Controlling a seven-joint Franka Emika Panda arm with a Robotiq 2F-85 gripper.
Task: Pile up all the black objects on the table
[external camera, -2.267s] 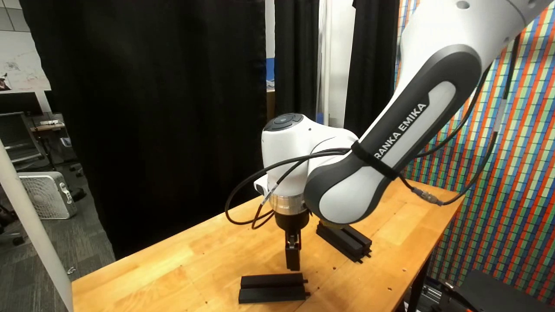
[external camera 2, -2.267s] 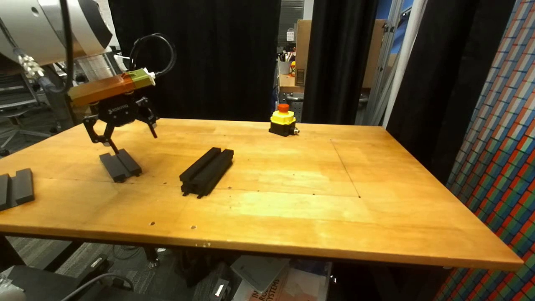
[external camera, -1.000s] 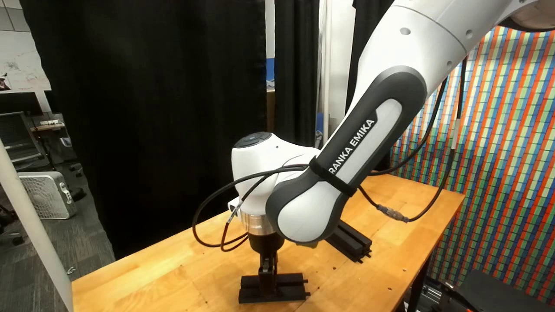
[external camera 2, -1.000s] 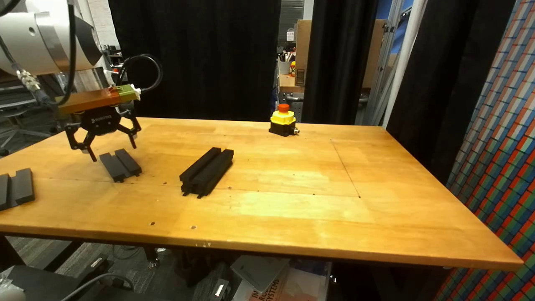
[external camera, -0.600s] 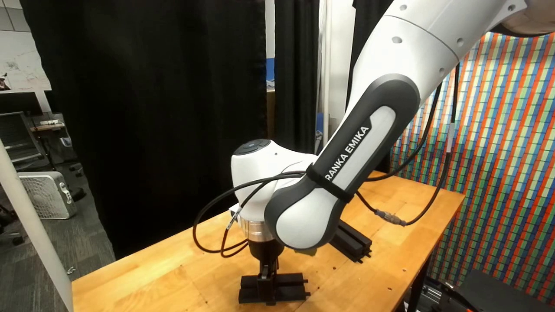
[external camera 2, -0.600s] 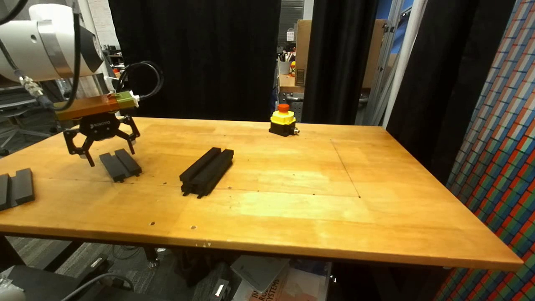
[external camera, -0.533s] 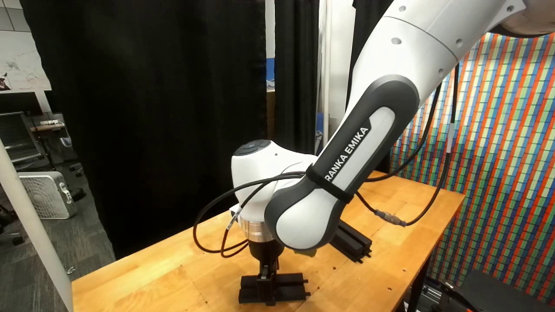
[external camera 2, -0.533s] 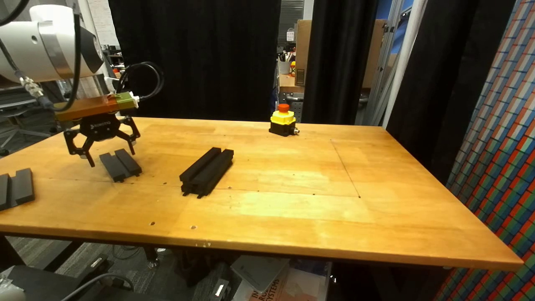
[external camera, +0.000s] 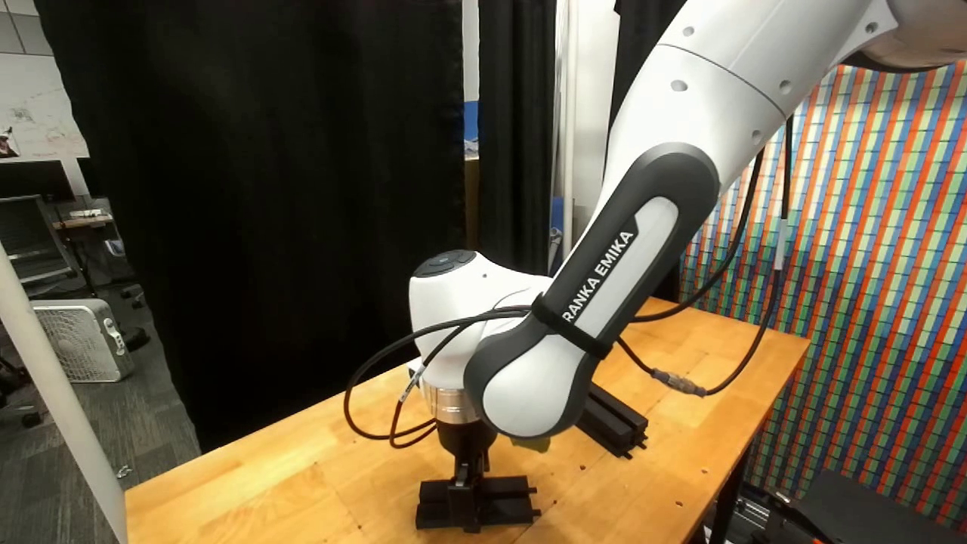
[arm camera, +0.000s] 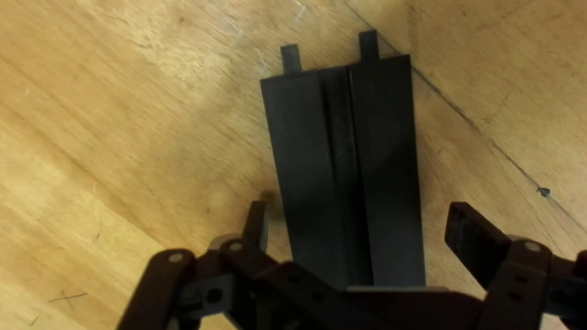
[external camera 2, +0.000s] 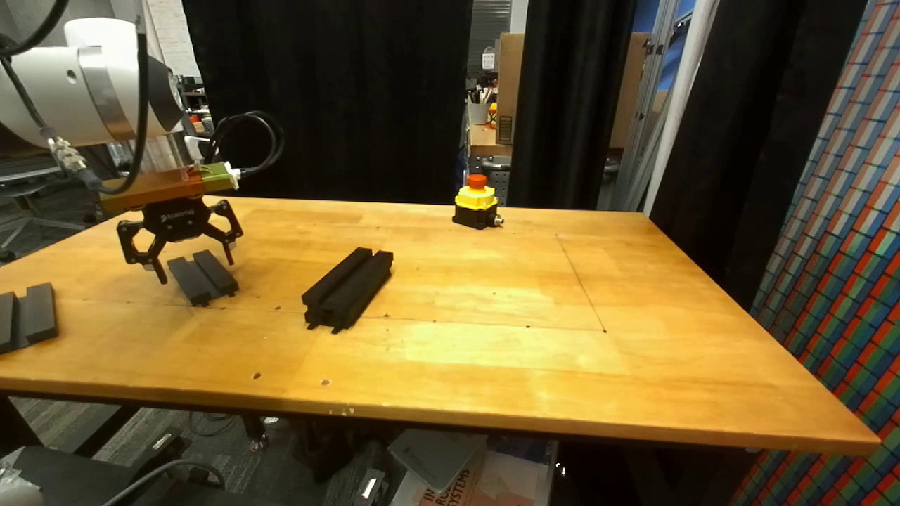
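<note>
My gripper (external camera 2: 197,270) is open over a flat grooved black bar (external camera 2: 213,273) on the wooden table (external camera 2: 492,365). In the wrist view the bar (arm camera: 341,151) runs between the two fingers (arm camera: 472,238), with a gap on each side. The gripper also shows over that bar in an exterior view (external camera: 464,521), hiding part of it. A taller black piece (external camera 2: 365,277), looking like bars stacked in two layers, lies to its right; it shows partly behind the arm (external camera: 616,419). Another black bar (external camera 2: 41,313) is cut off at the left edge. No separate small black block is in view.
A red-and-yellow button with a black base (external camera 2: 476,204) stands at the table's back. Black curtains (external camera: 287,227) hang along one side. The arm's cables (external camera: 378,355) loop beside the wrist.
Over the earlier frames the gripper has come down and across to the black bar. In the last half second it has shifted slightly right and lower in an exterior view. The bars have not moved.
</note>
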